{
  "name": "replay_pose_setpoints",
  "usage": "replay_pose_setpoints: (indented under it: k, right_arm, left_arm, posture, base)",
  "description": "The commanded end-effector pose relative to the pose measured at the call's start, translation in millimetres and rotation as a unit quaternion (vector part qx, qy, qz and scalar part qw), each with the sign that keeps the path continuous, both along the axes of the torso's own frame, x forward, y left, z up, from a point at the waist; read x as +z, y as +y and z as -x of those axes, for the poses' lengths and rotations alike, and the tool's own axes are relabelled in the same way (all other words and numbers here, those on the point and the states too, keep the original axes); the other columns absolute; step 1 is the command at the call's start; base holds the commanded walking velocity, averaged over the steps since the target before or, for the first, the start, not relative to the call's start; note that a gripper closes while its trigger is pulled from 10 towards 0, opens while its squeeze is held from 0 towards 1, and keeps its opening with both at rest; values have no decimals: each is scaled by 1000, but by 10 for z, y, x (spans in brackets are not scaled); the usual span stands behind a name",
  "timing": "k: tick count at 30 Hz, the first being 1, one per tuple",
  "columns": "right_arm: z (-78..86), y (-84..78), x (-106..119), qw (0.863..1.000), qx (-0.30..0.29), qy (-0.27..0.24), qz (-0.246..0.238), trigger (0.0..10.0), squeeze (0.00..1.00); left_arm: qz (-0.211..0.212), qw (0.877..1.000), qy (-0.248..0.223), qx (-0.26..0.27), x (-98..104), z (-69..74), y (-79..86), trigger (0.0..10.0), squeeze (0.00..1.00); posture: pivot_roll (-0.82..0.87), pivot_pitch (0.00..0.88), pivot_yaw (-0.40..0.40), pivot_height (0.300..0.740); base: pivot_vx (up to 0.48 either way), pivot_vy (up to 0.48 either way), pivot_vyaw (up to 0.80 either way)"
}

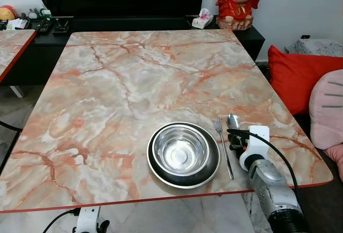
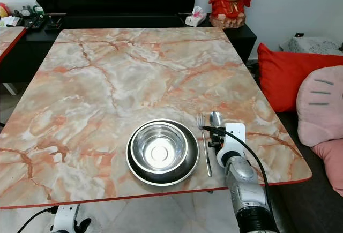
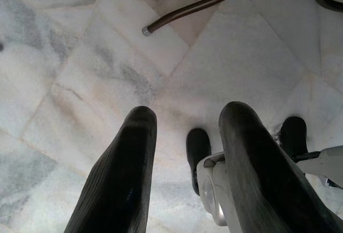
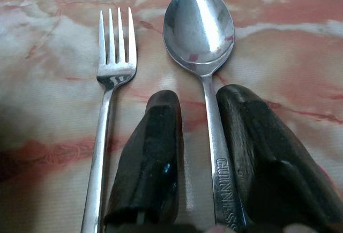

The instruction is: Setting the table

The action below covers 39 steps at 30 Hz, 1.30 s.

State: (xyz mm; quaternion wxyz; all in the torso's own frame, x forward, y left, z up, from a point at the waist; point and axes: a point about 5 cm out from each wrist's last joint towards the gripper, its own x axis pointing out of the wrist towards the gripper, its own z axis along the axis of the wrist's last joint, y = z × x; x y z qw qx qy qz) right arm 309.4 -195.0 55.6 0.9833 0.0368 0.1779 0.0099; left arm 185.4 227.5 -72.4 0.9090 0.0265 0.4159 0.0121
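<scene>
Spoon [image 4: 199,27] lies between fork [image 4: 110,83] and cushion [image 1: 300,75].

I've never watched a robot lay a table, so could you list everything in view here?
table: one, orange-veined marble top, centre
plate: one, dark, near edge of table
bowl: one, steel, on the plate
fork: one, silver, just right of the plate
spoon: one, silver, right of the fork
statue: one, red, on the sideboard beyond the table
tissue box: one, white, beside the statue
cushions: red and pink, at right
right gripper: black fingers either side of the spoon handle, slightly apart
left gripper: open, hanging over the pale floor
</scene>
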Motion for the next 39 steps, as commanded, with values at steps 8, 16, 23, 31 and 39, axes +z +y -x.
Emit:
replay_pose_setpoints:
  k: [8,16,23,31,39]
  right_arm:
    - [-5,14,-8,1000,-1,5,0,10000,361]
    - [-22,-41,41,1000,-20,-16,7,10000,0]
    - [-73,-120,225,996,-49,-79,12,10000,0]
    - [-44,50,540,979,-10,-205,-4,10000,0]
    - [59,152,722,961,0,-278,-13,10000,0]
  left_arm:
    - [1,1000,20,5,-37,89,50,10000,0]
    - [-3,1000,26,10,-30,127,147,10000,0]
    - [-2,1000,28,9,-41,132,117,10000,0]
    - [0,1000,31,3,-71,130,5,10000,0]
    - [-4,999,37,5,-84,173,34,10000,0]
  posture:
    - [57,59,-35,740]
    - [56,59,-34,740]
    - [56,58,-33,740]
    - [47,40,-30,740]
    - [46,17,-41,740]
  base:
    - [0,0,0]
    - [0,0,0]
    - [0,0,0]
    - [0,0,0]
    - [0,0,0]
